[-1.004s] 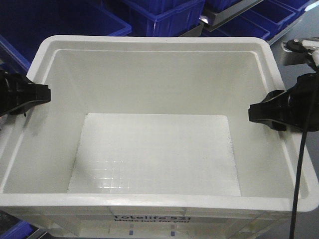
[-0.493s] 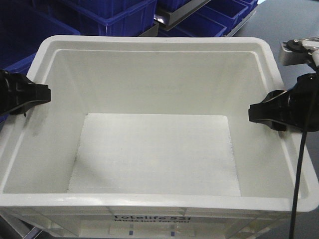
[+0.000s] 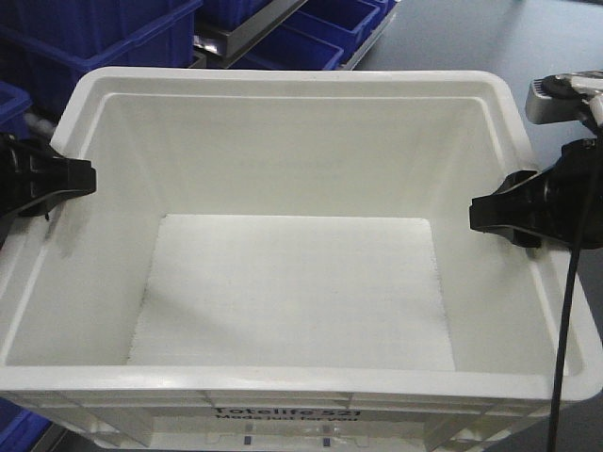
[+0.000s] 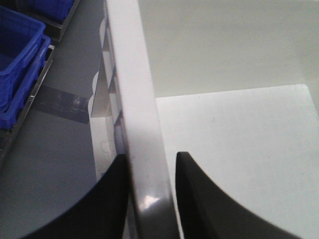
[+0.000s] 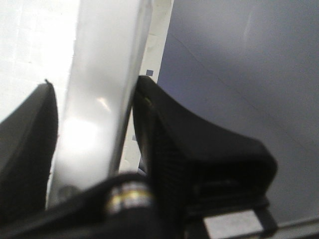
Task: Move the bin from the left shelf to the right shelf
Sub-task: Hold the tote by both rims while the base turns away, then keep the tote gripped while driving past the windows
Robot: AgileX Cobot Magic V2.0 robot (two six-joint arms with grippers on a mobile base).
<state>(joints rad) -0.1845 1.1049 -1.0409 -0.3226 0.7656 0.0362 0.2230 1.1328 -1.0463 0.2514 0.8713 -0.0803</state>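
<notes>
Two claws, both clamped shut on the white bin (image 3: 283, 83): left claw (image 3: 85, 179) on its left rim, right claw (image 3: 482, 213) on the right rim. The bin looks carried between them over grey floor (image 3: 471, 38). I'd carry it level with the arms moving in sync, or the rim might slip. Blue bins (image 3: 113, 28) on a rack (image 3: 250, 28) sit far left

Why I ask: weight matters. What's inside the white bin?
Nothing visible: the bin shows only bare white floor and walls. The near rim hides the floor strip beneath it.
</notes>
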